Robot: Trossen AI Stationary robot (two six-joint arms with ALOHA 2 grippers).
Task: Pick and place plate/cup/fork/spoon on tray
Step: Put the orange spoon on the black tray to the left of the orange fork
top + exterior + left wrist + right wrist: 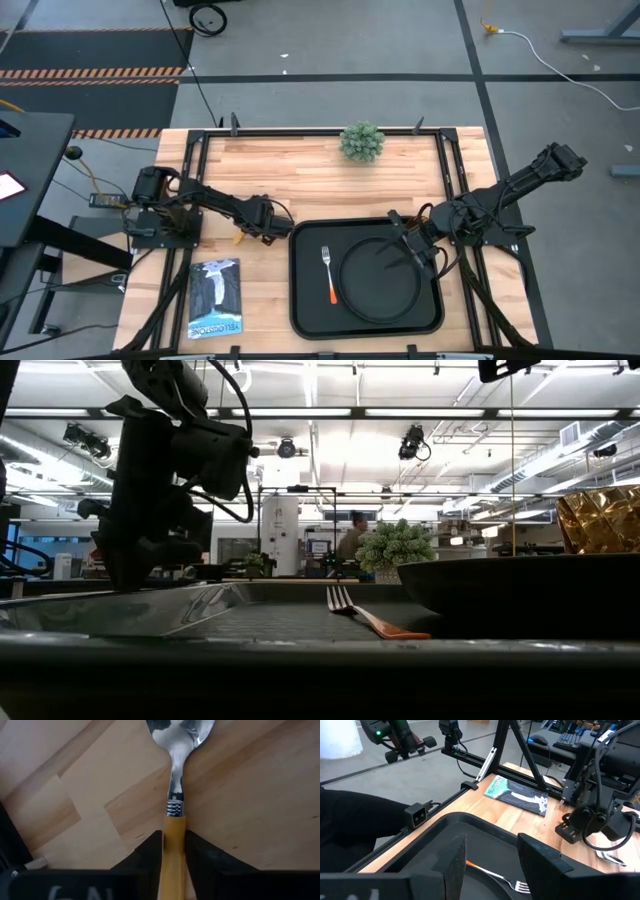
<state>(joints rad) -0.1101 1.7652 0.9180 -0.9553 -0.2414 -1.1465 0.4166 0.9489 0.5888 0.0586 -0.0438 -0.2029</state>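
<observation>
Magazine, near front left corner of desk: flat, cover up, no part in the task.

Tray, front edge of desk, right of centre: large matte-black rounded square with raised rim, serving as collection point. Holding plate and fork already.

Plate: round, matte black, low rim, flat in tray's right part, leaving a strip free on the left for cutlery.

Fork: silver tines, orange handle, lying in that left strip, tines toward far edge, just beside plate.

Right hand: above plate's far rim, fingers wide apart, holding nothing; probably finished with the plate.

Left hand: low over bare wood just left of tray's far left corner, clamped narrow on spoon handle, bowl projecting forward; grip at handle judged to suit a carry to the tray.

Spoon: polished oval silver bowl, ribbed collar, yellow-orange handle.

Potted plant, far edge, centre: decoration.

Cup: gold, partly visible behind plate.
</observation>
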